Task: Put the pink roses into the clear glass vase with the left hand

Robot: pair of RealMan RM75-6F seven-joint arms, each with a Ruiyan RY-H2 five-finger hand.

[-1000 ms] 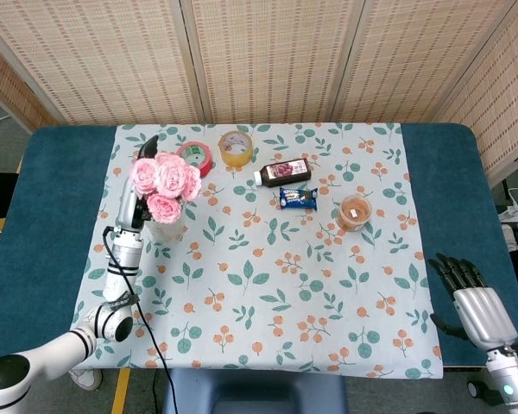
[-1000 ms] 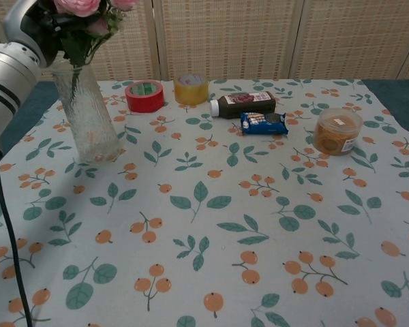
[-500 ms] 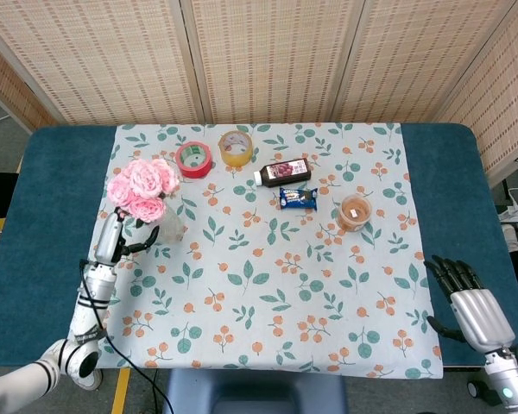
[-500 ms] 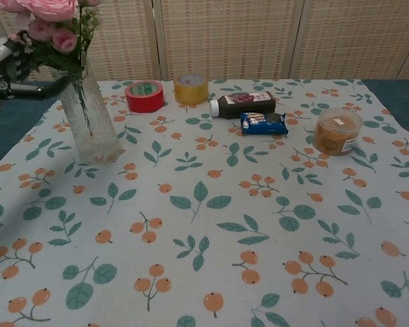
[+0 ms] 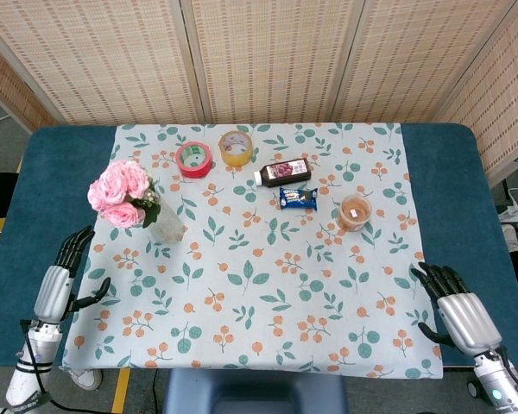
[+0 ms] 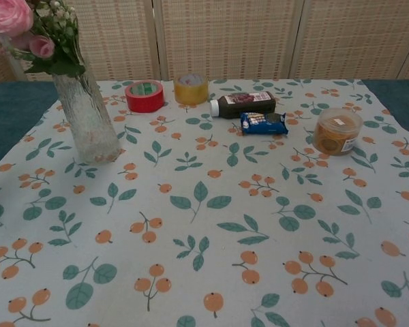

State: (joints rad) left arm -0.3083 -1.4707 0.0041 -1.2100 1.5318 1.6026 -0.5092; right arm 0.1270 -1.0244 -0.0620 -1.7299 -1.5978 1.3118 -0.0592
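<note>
A: Where are the pink roses (image 5: 116, 191) sitting?

B: In the clear glass vase (image 6: 87, 122), at about 9 o'clock on the worktop (image 5: 466, 172), on the leaf-and-berry patterned cloth (image 5: 276, 285). The blooms lean toward 10 o'clock over the rim.

A: How do they look?

B: Full, pale pink heads bunched together, dark green leaves beneath, thin stems visible through the ribbed glass. In the chest view 1 big bloom and a smaller bud show at the top left corner.

A: And the left robot hand (image 5: 62, 280)?

B: At 8 o'clock, well apart from the vase, off the cloth's edge, fingers spread and holding nothing.

A: The right robot hand (image 5: 460, 308)?

B: At 4 o'clock beside the cloth's corner, fingers apart, empty.

A: Anything else?

B: At 12 o'clock, a red tape roll (image 5: 193, 158) and a yellow tape roll (image 5: 236, 147).
</note>
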